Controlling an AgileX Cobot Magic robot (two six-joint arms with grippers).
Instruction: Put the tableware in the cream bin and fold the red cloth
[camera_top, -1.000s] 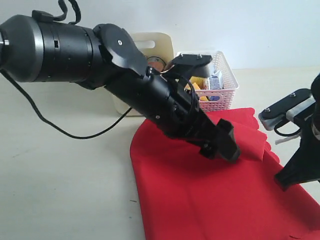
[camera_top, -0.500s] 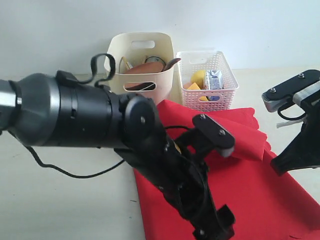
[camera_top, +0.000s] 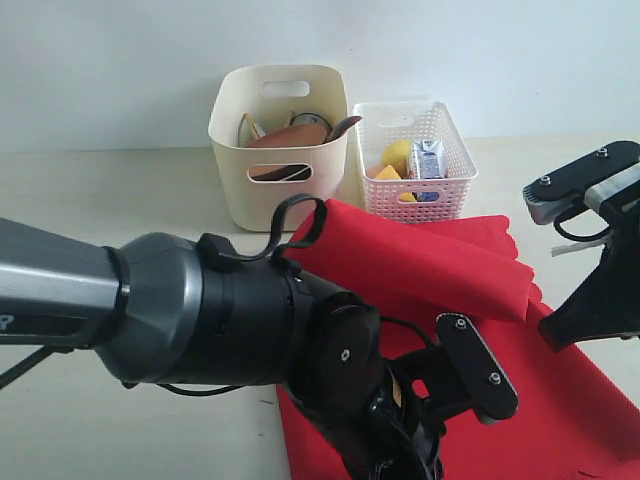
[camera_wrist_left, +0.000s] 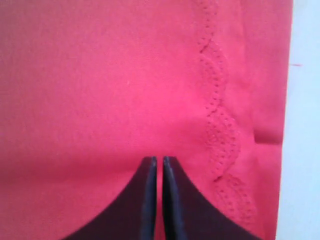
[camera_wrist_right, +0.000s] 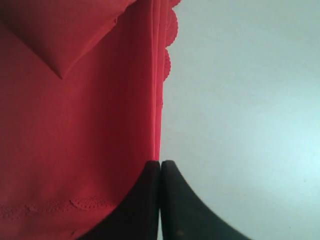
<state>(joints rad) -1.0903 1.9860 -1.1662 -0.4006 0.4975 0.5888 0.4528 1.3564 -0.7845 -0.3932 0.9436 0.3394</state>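
bin: you had it left of the basket, tableware inside.
carton: sat in the basket.
cloth: lay before both, on your table.

A plain bright red cloth is shown on a pale off-white bench. Its scalloped border is picked out in the same red, in rows of tiny stitched dots. The smooth bin is coloured cream all over, and a brown wooden plate is seen in it. The basket is white and patterned with a grid of small holes; a yellow lemon and a blue milk carton are seen in it. The left claw and the right claw are coloured black
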